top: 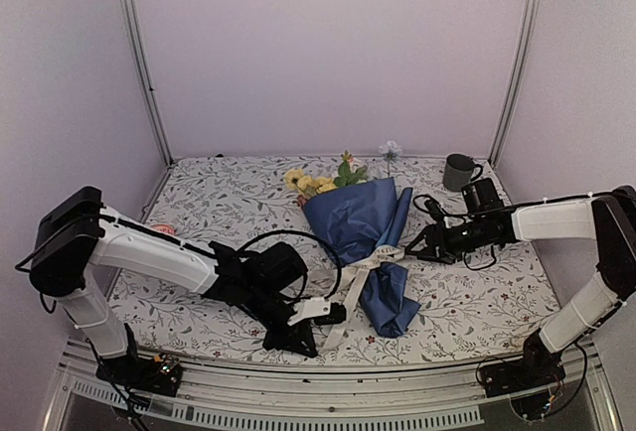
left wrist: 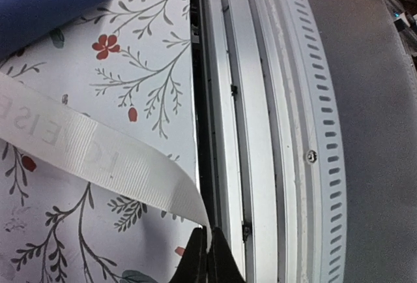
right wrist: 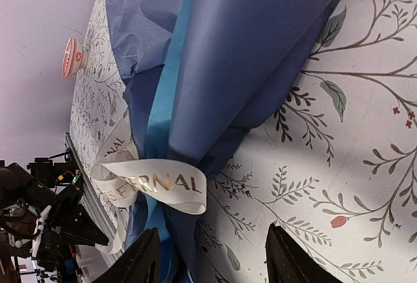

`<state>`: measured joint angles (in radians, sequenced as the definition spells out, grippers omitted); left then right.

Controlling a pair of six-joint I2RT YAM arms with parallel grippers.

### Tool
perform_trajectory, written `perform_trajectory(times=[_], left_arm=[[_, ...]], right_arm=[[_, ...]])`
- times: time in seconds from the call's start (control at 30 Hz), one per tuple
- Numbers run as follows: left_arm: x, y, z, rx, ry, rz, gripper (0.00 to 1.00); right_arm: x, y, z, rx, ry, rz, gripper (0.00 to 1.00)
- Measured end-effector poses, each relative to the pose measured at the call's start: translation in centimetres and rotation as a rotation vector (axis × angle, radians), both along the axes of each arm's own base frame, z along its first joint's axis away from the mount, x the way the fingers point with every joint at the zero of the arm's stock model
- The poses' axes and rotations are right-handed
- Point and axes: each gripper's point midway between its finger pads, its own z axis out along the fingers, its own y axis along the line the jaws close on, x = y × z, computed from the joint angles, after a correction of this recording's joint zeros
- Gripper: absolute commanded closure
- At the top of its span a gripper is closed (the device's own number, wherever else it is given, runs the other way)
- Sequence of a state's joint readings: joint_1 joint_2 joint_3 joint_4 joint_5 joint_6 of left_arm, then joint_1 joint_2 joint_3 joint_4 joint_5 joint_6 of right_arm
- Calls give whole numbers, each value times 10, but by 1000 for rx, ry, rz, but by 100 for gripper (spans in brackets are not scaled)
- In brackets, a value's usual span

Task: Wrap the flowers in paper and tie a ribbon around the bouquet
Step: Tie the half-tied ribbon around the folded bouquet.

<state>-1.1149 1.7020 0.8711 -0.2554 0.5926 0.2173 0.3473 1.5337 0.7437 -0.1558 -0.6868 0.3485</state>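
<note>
Bouquet [top: 358, 215] of yellow and white flowers [top: 316, 184] bundled in dark blue wrapping paper [top: 390, 297] lies in the middle of the floral-print table [top: 219, 203], flower heads toward the far side and narrow end toward the arms. A narrow cream-beige fabric ribbon [right wrist: 156, 185] with printed lettering is looped round the pinched waist of the bouquet, and the loop looks slack rather than cinched.

The left pincer [left wrist: 207, 260] is clamped on one tail of the ribbon right at the near edge of the table. The right pincer [right wrist: 215, 257] stands with its fingers apart and empty, just beside the waist on the right.

The step in hand appears to be drawing the tie snug. To do it well, the right pincer should close on the free loop or tail close to the waist, not on the paper, which would likely crease or tear. Both pincers should then pull apart low and level with even force, so the bouquet neither rolls nor slides toward the edge. The woven ribbon probably slips easily, so a grip across its full width seems safest.
</note>
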Motion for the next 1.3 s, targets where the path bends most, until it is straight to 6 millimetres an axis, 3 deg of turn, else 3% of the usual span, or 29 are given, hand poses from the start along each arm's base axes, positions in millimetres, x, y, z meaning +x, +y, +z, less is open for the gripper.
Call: perform_trajectory(times=[0.07,0.23,0.4,0.5,0.57,0.67,0.73,0.83,0.97,1.17,1.23,1.3], left_arm=[[3,3,-8,38,-13,11,94],[14,6,-26,120,-53,31,53],[23,7,-16,79,-139,56,32],[35,16,6,-6,-231,115,24],[51,21,25,-74,-303,187,22],[99,25,44,-120,-394,347,18],[129,29,38,-79,-422,432,16],[163,33,14,16,-427,513,16],[172,41,-12,89,-402,537,16],[174,34,-9,38,-427,502,16],[173,29,-9,12,-424,470,24],[171,25,-15,7,-409,437,45]], right_arm=[[2,2,6,12,-17,-5,41],[5,14,13,42,-34,-7,30],[5,29,9,61,-16,0,28],[6,32,6,66,-5,-5,29],[7,33,5,67,-1,-6,29],[9,34,2,69,2,-8,39],[10,34,0,70,10,-8,51],[11,36,-4,75,24,-8,67],[10,38,-3,89,31,0,88],[9,41,0,101,31,10,99],[10,42,2,104,27,14,100],[10,42,3,106,25,17,100]])
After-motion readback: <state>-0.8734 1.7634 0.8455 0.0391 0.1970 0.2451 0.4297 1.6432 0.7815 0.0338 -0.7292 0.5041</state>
